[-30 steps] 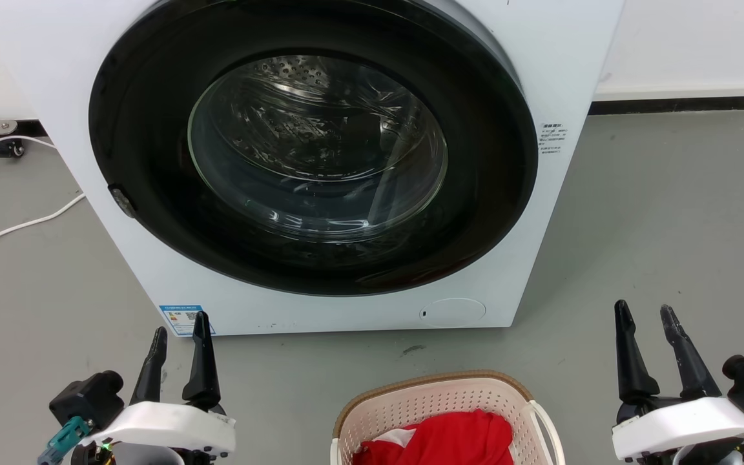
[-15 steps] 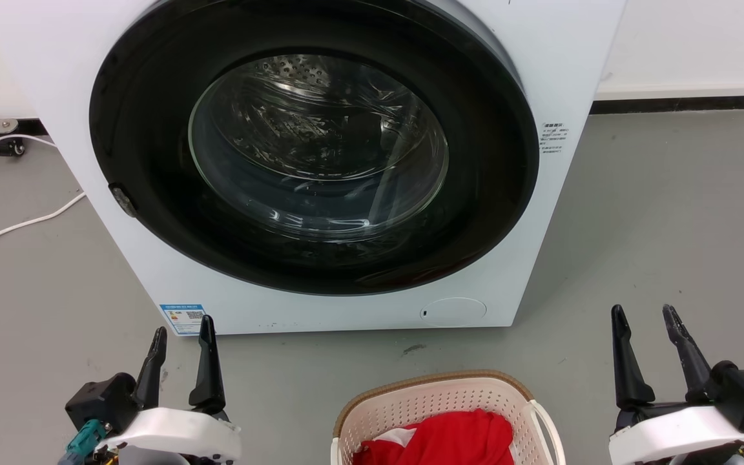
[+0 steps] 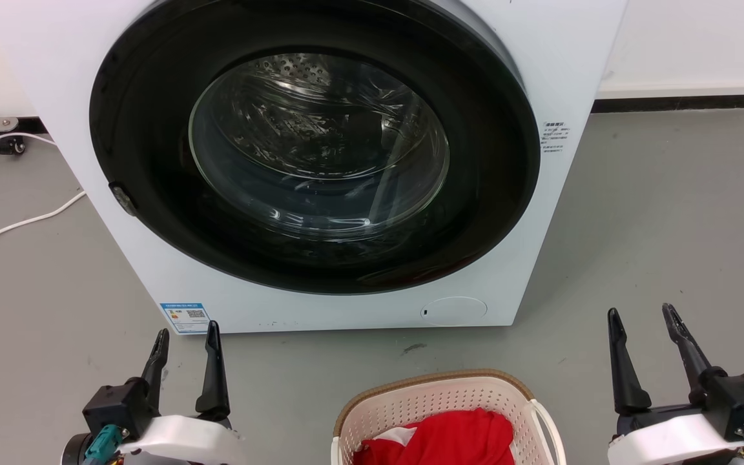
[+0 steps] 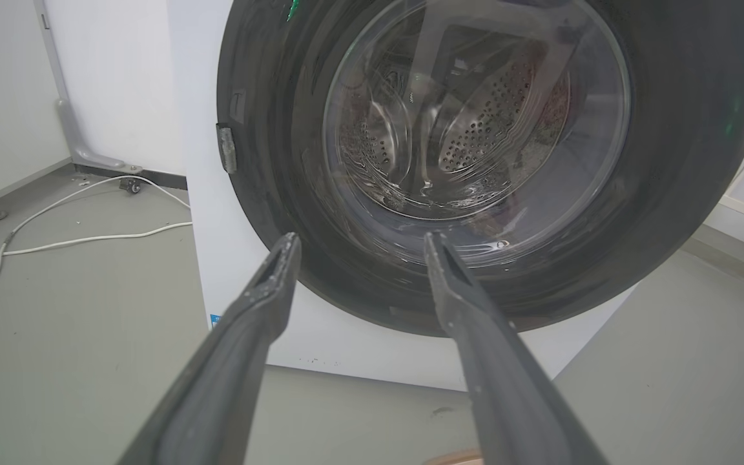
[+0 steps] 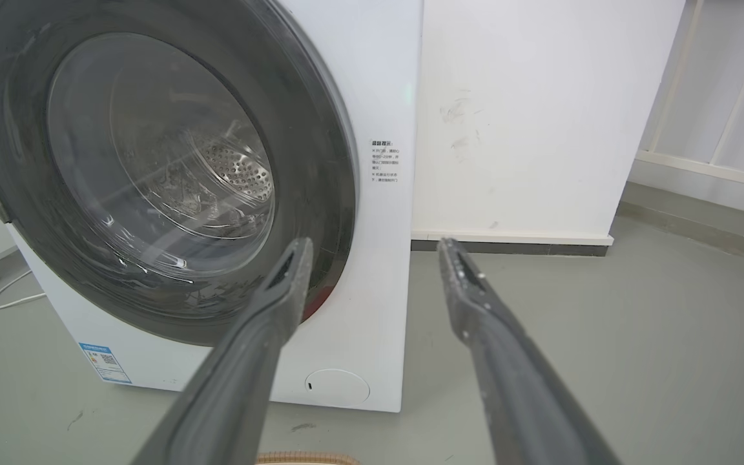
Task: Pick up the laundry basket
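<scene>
The laundry basket (image 3: 411,400), cream-white and perforated with a tan rim, stands on the floor at the bottom centre of the head view, cut off by the frame edge. A white loop handle (image 3: 549,426) shows on its right side, and red cloth (image 3: 449,442) lies inside. Slivers of the tan rim (image 4: 453,458) (image 5: 301,459) peek in at the bottom of both wrist views. My left gripper (image 3: 188,330) is open, well to the basket's left. My right gripper (image 3: 642,312) is open, to the basket's right. Both hold nothing and point toward the washer.
A white front-loading washer (image 3: 540,77) with a closed dark round door (image 3: 314,148) stands just beyond the basket. White cables (image 3: 17,226) trail over the grey floor at the left. A white wall and baseboard (image 3: 675,100) run behind at the right.
Both grippers have drawn back a little toward the bottom of the head view, the left one also shifting right. The basket has not moved.
</scene>
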